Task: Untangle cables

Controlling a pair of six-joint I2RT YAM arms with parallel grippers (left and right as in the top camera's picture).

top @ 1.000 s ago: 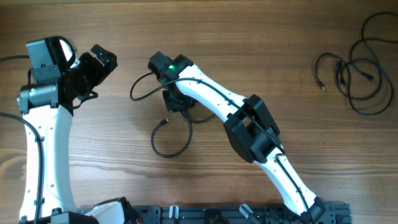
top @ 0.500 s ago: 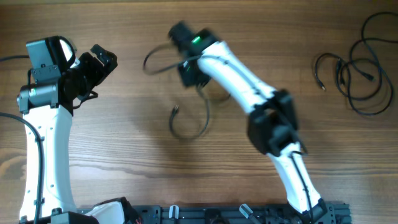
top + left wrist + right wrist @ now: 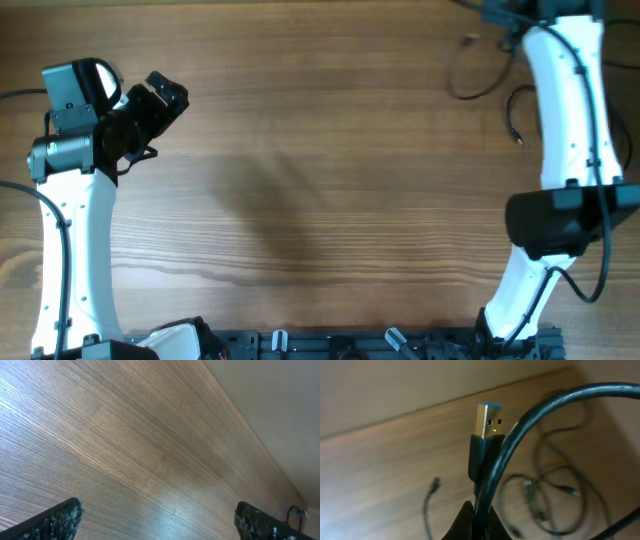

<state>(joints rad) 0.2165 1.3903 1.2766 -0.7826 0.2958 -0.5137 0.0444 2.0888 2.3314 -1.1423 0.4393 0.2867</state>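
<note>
While L jaws stay wide apart, R jaws (clamped on cable (image 3: 483,460)) swung to far-right pile (image 3: 512,118).

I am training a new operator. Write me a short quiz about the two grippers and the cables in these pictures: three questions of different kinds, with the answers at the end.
1. True or false: the left gripper is shut on a cord.
2. Choose one. The right gripper is shut on a black cable. What is at the end of it? A: a gold USB plug. B: a round audio jack. C: bare wires.
3. Fill in the blank: in the right wrist view, the other cables lie in loose loops on the wooden ____.

Key: 1 false, it is open and holds nothing; 2 A; 3 table.
</note>
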